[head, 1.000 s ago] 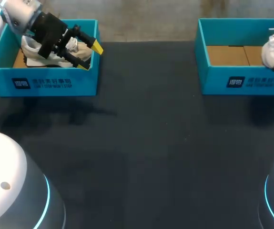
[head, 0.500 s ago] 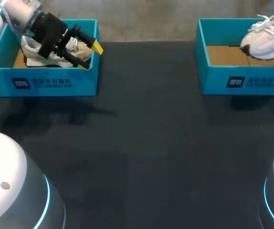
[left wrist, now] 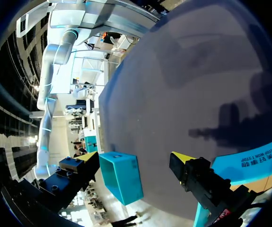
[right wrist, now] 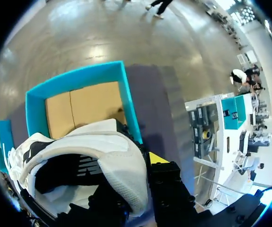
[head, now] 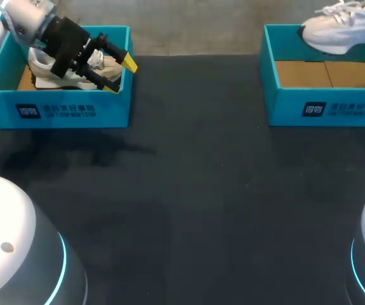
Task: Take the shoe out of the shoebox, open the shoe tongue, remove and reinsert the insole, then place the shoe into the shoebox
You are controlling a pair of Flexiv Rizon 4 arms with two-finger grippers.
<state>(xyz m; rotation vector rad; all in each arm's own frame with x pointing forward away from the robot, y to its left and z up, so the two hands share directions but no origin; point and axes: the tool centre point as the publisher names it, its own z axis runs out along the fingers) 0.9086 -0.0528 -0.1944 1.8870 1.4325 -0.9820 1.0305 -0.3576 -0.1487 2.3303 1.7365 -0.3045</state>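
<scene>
A white sneaker [head: 338, 28] hangs in the air above the back of the right teal shoebox [head: 277, 95], whose cardboard floor lies bare. In the right wrist view my right gripper [right wrist: 136, 189] is shut on this sneaker [right wrist: 102, 146] at its heel end, with one yellow tip showing beside it and the shoebox [right wrist: 128, 106] beneath. The gripper itself is out of the head view. A second white shoe [head: 40, 63] lies in the left teal shoebox [head: 106, 111]. Over that box's right rim my left gripper [head: 120, 75] stands open and holds nothing.
Dark table cloth stretches between the two boxes. In the left wrist view the left gripper [left wrist: 133, 163] looks across the table toward the far right shoebox [left wrist: 121, 177], with the left box's printed wall [left wrist: 258, 156] close beside it.
The right arm has carried the white sneaker leftward. The left arm has kept still.
</scene>
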